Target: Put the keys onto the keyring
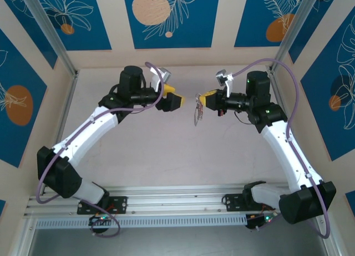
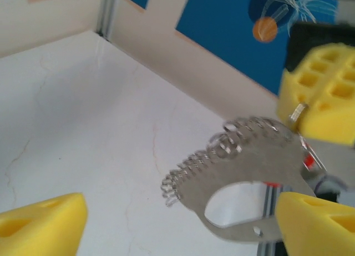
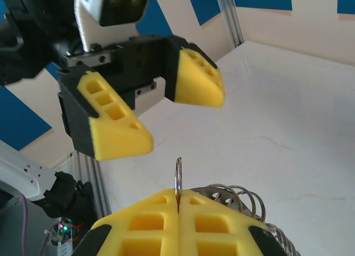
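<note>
**Keyring held aloft on the right, left gripper lined up opposite**

Top view: the right gripper (image 1: 205, 100) is clamped on the keyring (image 1: 197, 114). It dangles off the tips above the table (image 1: 166, 156), long axis running toward the arm bases. The left gripper (image 1: 176, 100) faces it tip to tip, just beside.

Left wrist: the keyring (image 2: 249, 172) shows its flat face, chain (image 2: 194, 167) trailing left. It sits ahead, in the gap between the left fingers (image 2: 50, 222), which stand wide apart and hold nothing. A red fleck (image 2: 308, 160) peeks from behind the loop. It may be the key, I can't tell.

Right wrist: pads pressed together on the ring's thin edge (image 3: 178, 175). It's edge-on here and points straight at the spread left jaws, just ahead.
</note>
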Controlling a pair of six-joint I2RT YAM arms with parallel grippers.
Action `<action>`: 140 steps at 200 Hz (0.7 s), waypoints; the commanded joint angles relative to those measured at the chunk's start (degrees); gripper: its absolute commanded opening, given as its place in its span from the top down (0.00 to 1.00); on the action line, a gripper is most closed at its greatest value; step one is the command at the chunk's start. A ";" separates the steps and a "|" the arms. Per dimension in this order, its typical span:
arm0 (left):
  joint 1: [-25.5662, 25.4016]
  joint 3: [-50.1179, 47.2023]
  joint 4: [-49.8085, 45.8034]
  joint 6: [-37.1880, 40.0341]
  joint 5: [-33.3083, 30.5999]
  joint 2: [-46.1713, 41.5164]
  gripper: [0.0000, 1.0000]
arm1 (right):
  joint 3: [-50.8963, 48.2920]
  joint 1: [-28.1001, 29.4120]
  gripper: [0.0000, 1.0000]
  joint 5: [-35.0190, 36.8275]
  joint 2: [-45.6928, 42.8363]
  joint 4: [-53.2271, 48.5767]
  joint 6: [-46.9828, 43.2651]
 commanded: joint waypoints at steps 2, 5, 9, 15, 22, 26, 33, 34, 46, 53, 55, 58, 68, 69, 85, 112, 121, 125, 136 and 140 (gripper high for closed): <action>-0.55 -2.39 11.16 -12.71 -7.27 -3.62 0.08 | -0.83 -0.35 1.00 -2.57 -1.70 4.78 3.92; -0.72 -2.67 11.03 -12.95 -8.19 -3.85 0.07 | -0.87 -0.29 1.00 -2.62 -1.66 4.93 4.07; -0.98 -3.12 11.07 -13.02 -8.92 -4.24 0.07 | -0.92 -0.22 1.00 -2.79 -1.68 5.12 4.29; -1.28 -3.83 11.33 -12.51 -9.28 -4.75 0.07 | -0.97 -0.29 1.00 -3.00 -1.69 5.22 4.52; -1.49 -4.53 11.54 -11.93 -8.88 -5.34 0.07 | -0.97 -0.29 1.00 -3.23 -1.67 5.35 4.69; -1.49 -4.75 11.53 -11.68 -8.49 -5.57 0.08 | -1.03 -0.29 1.00 -3.32 -1.68 5.57 4.81; -1.47 -5.15 11.48 -11.51 -7.47 -5.95 0.11 | -1.19 -0.29 1.00 -3.54 -1.66 5.97 5.15; -1.44 -5.14 11.52 -11.48 -7.30 -5.98 0.11 | -1.21 -0.29 1.00 -3.57 -1.66 6.08 5.23; -1.50 -5.66 11.56 -11.35 -5.72 -6.32 0.17 | -1.53 -0.25 1.00 -4.02 -1.70 7.20 6.27; -1.49 -6.16 12.46 -11.59 -4.28 -6.44 0.21 | -1.79 -0.28 1.00 -4.33 -1.68 8.01 7.05; -1.49 -6.45 12.80 -11.70 -3.87 -6.51 0.22 | -1.88 -0.24 1.00 -4.42 -1.67 8.32 7.36; -1.49 -6.82 13.48 -11.95 -3.27 -6.61 0.23 | -1.99 -0.23 1.00 -4.53 -1.75 8.65 7.73; -1.47 -7.96 15.70 -12.81 -1.58 -6.82 0.30 | -2.40 -0.04 1.00 -4.99 -1.75 9.65 8.74; -1.48 -8.13 15.96 -12.87 -1.41 -6.85 0.31 | -2.43 0.01 1.00 -5.04 -1.79 9.72 8.82; -1.46 -9.65 19.60 -14.30 1.48 -7.00 0.37 | -3.03 0.41 1.00 -5.00 -2.07 10.55 9.78; -1.67 -11.06 25.98 -17.19 6.27 -6.97 0.44 | -3.82 1.01 1.00 -4.83 -2.55 11.84 11.85; -1.88 -10.93 26.89 -17.59 7.43 -6.80 0.44 | -4.08 1.28 1.00 -4.83 -2.67 12.31 12.61; -1.93 -10.86 27.13 -17.72 7.87 -6.72 0.44 | -4.17 1.37 1.00 -4.74 -2.71 12.53 12.99; -2.32 -10.74 27.89 -17.84 8.71 -6.53 0.44 | -4.35 1.70 1.00 -4.65 -2.81 13.23 13.86; -2.44 -10.69 28.12 -18.06 8.84 -6.53 0.44 | -4.35 1.82 1.00 -4.61 -2.88 13.50 14.14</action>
